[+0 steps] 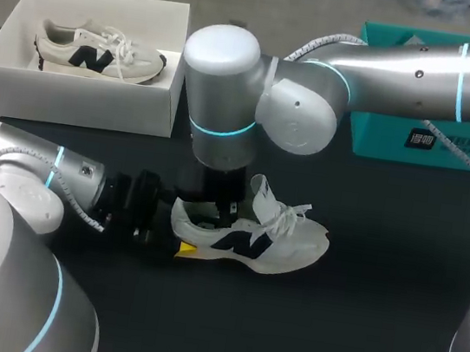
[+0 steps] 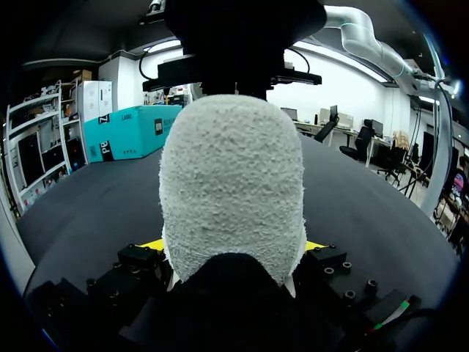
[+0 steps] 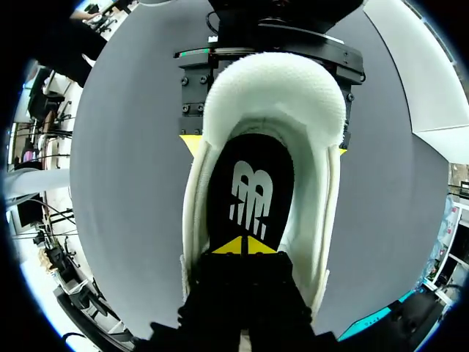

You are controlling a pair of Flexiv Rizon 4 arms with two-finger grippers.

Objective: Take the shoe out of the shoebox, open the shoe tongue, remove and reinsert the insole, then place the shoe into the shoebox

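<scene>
Mid-frame on the dark surface [image 1: 353, 333], the left gripper [image 2: 233, 249] clamped the heel of the white sneaker [image 1: 269, 242] — the right gripper [image 3: 244, 246], closed tight, sat inside on the black insole [image 3: 249, 183].

Even overhead light falls on the dark table [image 1: 370, 335], where shadows barely show around the shoe [image 1: 287, 245]. Glare streaks the right arm [image 1: 425, 71], and the white shoebox [image 1: 79, 102] looks very bright. The left wrist view catches glowing ceiling strips. In the right wrist view, the shoe's inside lies shaded.
</scene>
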